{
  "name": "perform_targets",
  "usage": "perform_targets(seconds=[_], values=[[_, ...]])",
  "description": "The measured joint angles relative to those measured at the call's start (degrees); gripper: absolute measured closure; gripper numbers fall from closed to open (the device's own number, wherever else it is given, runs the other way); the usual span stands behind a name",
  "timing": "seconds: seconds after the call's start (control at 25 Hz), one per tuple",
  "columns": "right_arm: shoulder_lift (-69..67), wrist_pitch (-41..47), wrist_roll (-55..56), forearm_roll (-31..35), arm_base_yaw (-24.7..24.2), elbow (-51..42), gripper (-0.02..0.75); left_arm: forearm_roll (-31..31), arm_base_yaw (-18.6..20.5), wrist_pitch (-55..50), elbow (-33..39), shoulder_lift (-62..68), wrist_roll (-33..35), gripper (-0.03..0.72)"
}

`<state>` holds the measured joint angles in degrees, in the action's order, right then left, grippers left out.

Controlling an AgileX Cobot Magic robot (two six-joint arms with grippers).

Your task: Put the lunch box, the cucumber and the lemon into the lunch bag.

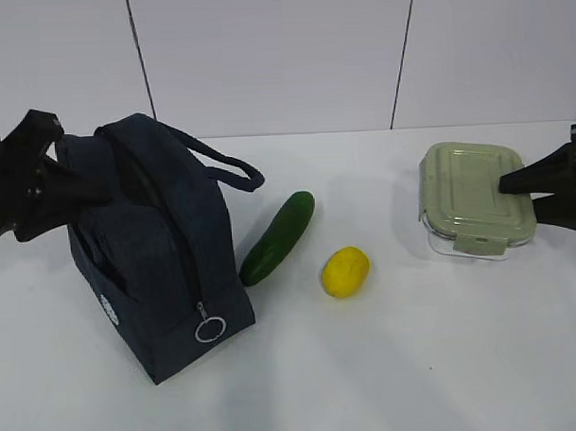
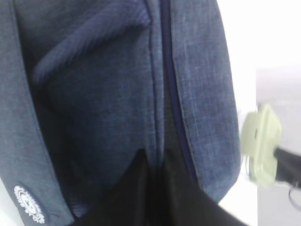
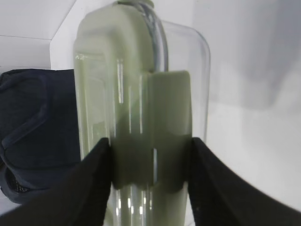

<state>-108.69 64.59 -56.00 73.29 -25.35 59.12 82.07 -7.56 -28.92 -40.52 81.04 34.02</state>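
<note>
Your right gripper [image 3: 150, 165] clamps the box [image 1: 477, 201] across lid and glass, already held off the table. Your left gripper [image 2: 155, 188] pinches the bag [image 1: 152, 249] top, apparently to steady it. Cucumber [image 1: 277, 238] and lemon [image 1: 345, 271] lie between both grippers.

Navy lunch bag [image 1: 153, 267] upright, unzipped. Right of it: dark green cucumber [image 1: 277, 238], then yellow lemon [image 1: 345, 271], farthest the sage-lidded lunch box [image 1: 472, 204].
</note>
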Motion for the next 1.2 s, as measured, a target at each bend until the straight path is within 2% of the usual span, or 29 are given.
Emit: perform_targets(seconds=[0.12, 0.28, 0.48, 0.76, 0.84, 0.96, 1.08, 1.2], values=[[0.0, 0.0, 0.4, 0.0, 0.0, 0.0, 0.377, 0.0, 0.0, -2.4, 0.0, 0.0, 4.2, 0.680], [0.0, 0.0, 2.5, 0.0, 0.0, 0.0, 0.377, 0.0, 0.0, -4.3, 0.0, -0.6, 9.2, 0.692], [1.2, 0.0, 3.4, -0.2, 0.2, 0.0, 0.377, -4.2, 0.0, -3.0, 0.0, -3.3, 9.7, 0.692], [4.3, 0.2, 5.3, -0.3, 3.9, 0.0, 0.377, -10.4, 0.0, -2.6, 0.0, -5.2, 5.2, 0.692], [4.5, 0.3, 5.7, -0.3, 5.2, 0.0, 0.377, -14.7, 0.0, -3.1, -0.6, -5.6, 2.1, 0.693], [4.5, 0.5, 6.3, -0.3, 6.7, 0.0, 0.377, -25.6, 0.0, -5.1, -3.2, -6.2, -5.1, 0.693], [4.6, 0.5, 7.2, -0.3, 7.6, 0.0, 0.377, -36.1, 0.0, -8.4, -7.6, -6.6, -12.7, 0.693], [4.9, 0.5, 8.6, -0.7, 8.5, 0.9, 0.377, -43.9, 0.0, -12.6, -12.6, -6.8, -17.8, 0.693]])
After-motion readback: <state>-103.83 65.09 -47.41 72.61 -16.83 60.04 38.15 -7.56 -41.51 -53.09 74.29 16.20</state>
